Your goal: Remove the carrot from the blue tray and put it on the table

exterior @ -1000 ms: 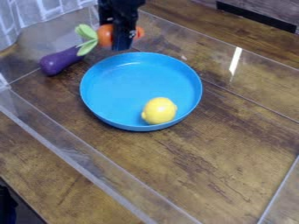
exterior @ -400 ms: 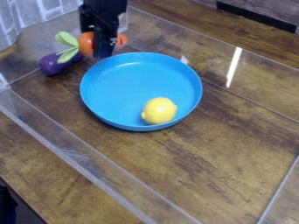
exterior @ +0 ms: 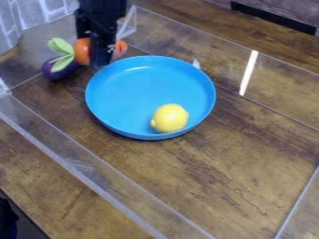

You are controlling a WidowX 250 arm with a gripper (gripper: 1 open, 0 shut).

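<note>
The carrot (exterior: 81, 51), orange with a green leafy top pointing left, hangs in my gripper (exterior: 92, 47), which is shut on it and points straight down. Both are at the upper left, outside the rim of the blue tray (exterior: 134, 91) and just above the purple eggplant (exterior: 56, 67). The carrot is off the wood-plank table (exterior: 237, 173); its middle is hidden by the dark fingers.
A yellow lemon (exterior: 170, 118) lies in the tray's front right part. Clear glossy sheets stand as low walls on the tabletop, one edge running along the front left (exterior: 75, 163). The eggplant lies on the table left of the tray.
My gripper has carried the carrot leftward, from beside the tray's far rim to over the eggplant. The tray, lemon and eggplant have stayed put.
</note>
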